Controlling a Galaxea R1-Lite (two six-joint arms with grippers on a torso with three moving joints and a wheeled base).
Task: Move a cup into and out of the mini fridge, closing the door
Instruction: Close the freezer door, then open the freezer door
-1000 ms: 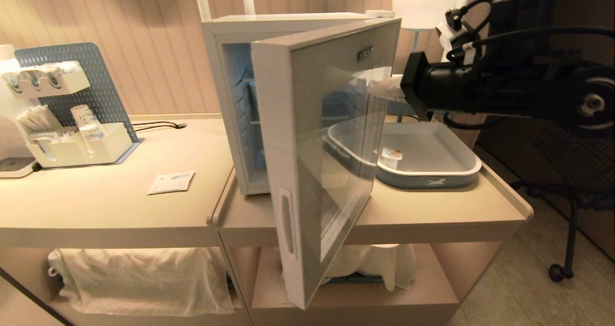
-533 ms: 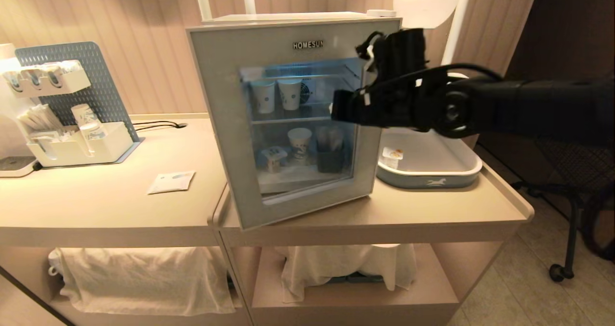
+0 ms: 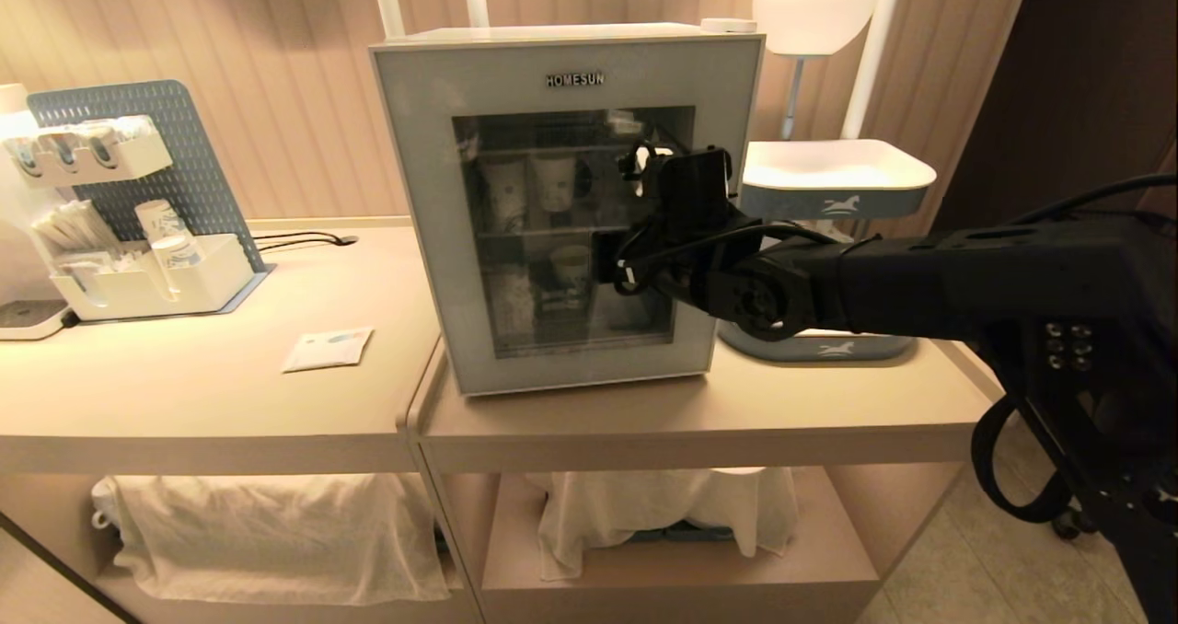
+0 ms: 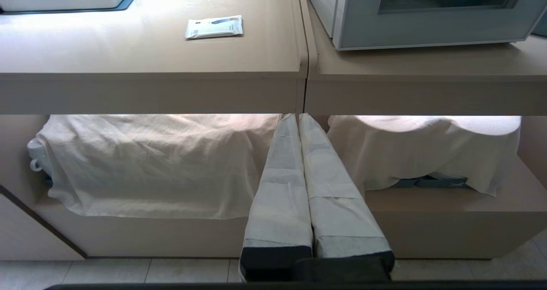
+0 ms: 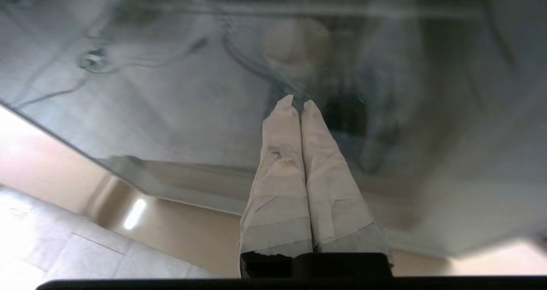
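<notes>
Beige panelled room, two tan tables pushed together. Mini fridge (image 3: 566,205) sits on the right table, door (image 3: 552,348) flush: closing step looks finished. Right pincer (image 5: 298,105), fingers pressed together and empty, has its tips at the door glass, right side. Left pincer (image 4: 298,116) closed too, parked low facing the cloth-draped lower shelf. Cups visible, though dim, behind the glass: two on the upper shelf, one below. Next, my guess: back the right arm off without snagging the door. Readable text: "HOMESUN" (image 3: 575,79) only.

White mini fridge (image 3: 561,53) on counter, grey-blue glass door (image 3: 414,201) shut flush, HOMESUN lettering on top.
</notes>
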